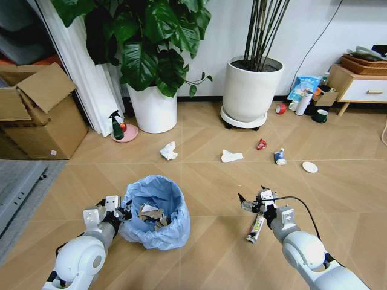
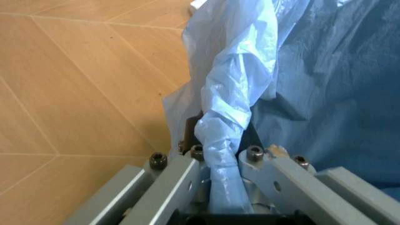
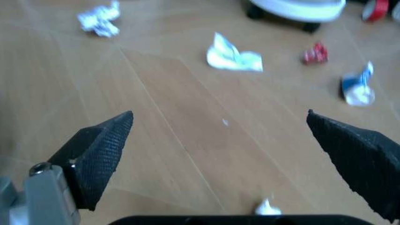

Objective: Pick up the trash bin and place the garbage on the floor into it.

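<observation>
The trash bin (image 1: 156, 211), lined with a crinkled light-blue bag, stands on the floor (image 1: 205, 181) at the front left with paper scraps inside. My left gripper (image 1: 121, 212) is at its near-left rim, shut on a fold of the bag (image 2: 228, 117). My right gripper (image 1: 254, 202) hangs open over the boards, just above a twisted white wrapper (image 1: 255, 229). Its two black fingertips (image 3: 100, 150) stand wide apart with nothing between them. Farther off lie a crumpled paper wad (image 1: 169, 151), a white paper piece (image 1: 231, 156), a red wrapper (image 1: 261, 144), a blue-white bottle (image 1: 279, 157) and a white lid (image 1: 309, 167).
Two big white plant pots (image 1: 154, 109) (image 1: 251, 90) stand at the back wall. A green spray bottle (image 1: 116, 127) is beside the left pot. A cardboard box (image 1: 42, 115) sits far left. A red tape roll (image 1: 280, 109), cups and a low cabinet (image 1: 363, 87) are back right.
</observation>
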`<state>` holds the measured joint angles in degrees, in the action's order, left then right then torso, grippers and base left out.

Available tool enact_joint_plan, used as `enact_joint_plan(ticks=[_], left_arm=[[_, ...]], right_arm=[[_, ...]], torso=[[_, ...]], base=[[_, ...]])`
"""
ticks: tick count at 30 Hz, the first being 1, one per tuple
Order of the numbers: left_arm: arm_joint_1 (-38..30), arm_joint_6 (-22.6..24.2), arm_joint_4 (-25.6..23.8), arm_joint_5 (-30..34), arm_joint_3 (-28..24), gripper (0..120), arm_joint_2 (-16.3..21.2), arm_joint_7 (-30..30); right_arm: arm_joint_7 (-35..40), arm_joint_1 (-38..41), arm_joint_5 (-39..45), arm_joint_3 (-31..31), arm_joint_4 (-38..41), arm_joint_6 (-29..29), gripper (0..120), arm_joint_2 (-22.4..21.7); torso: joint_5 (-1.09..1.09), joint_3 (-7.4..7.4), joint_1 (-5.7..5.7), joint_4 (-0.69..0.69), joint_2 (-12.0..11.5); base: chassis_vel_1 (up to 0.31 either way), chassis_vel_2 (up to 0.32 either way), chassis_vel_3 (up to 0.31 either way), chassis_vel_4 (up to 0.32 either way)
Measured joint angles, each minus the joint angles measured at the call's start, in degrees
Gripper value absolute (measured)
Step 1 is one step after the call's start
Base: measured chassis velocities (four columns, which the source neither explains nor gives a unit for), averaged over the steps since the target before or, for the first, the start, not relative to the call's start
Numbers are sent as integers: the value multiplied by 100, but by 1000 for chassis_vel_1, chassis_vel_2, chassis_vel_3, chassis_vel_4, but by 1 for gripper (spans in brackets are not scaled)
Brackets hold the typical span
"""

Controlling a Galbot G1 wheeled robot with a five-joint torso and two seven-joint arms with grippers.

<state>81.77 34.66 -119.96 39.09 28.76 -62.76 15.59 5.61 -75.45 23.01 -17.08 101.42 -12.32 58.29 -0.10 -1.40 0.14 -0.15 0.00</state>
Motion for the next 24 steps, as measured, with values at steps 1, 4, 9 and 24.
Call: enact_joint_plan(ticks=[1, 4, 9, 24], left_arm=[[0, 0, 0, 0, 0, 0, 0, 0], [27, -3, -45, 0, 8, 0, 3, -5], [41, -8, -76, -9, 21, 0, -5, -7], [62, -27, -59, -70, 16, 0, -37, -56]], right_arm=[[0, 0, 0, 0, 0, 0, 100, 0], [371, 119, 106, 114, -575, -45, 100, 346], [829, 200, 553, 141, -1107, -513, 100, 848], [1149, 718, 690, 42, -2319, -631, 100, 1578]], torso=[[0, 0, 0, 0, 0], [0, 0, 0, 1, 0], [-3, 0, 0, 1, 0], [-2, 0, 0, 0, -1]], base=[[-137, -114, 115, 123], [-77, -78, 64, 68], [-12, -12, 2, 7], [0, 0, 0, 0]])
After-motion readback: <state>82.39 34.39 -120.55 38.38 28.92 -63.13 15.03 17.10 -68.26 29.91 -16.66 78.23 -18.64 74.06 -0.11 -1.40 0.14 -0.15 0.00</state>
